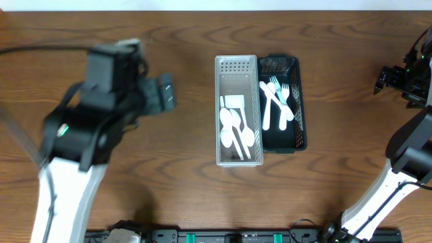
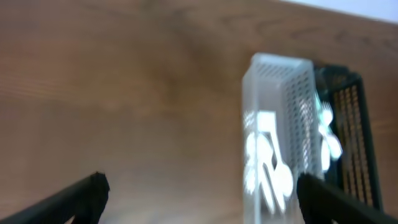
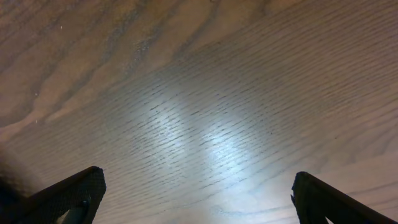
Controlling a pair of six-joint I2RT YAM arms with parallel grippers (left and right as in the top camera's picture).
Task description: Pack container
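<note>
A clear plastic bin (image 1: pixel 236 67) stands mid-table and holds several white spoons (image 1: pixel 236 131). A black bin (image 1: pixel 300 101) sits against its right side and holds white forks (image 1: pixel 277 98). My left gripper (image 1: pixel 164 93) is open and empty, left of the bins. In the left wrist view its fingers (image 2: pixel 199 193) are spread wide, with the clear bin (image 2: pixel 277 81) and the black bin (image 2: pixel 351 124) ahead, blurred. My right gripper (image 1: pixel 391 77) is at the far right edge. In the right wrist view its fingers (image 3: pixel 199 193) are open over bare wood.
The wooden table (image 1: pixel 169 175) stretches around the bins. The left arm's body (image 1: pixel 88 135) covers the left part of the table. The right arm's white links (image 1: pixel 398 169) run along the right edge.
</note>
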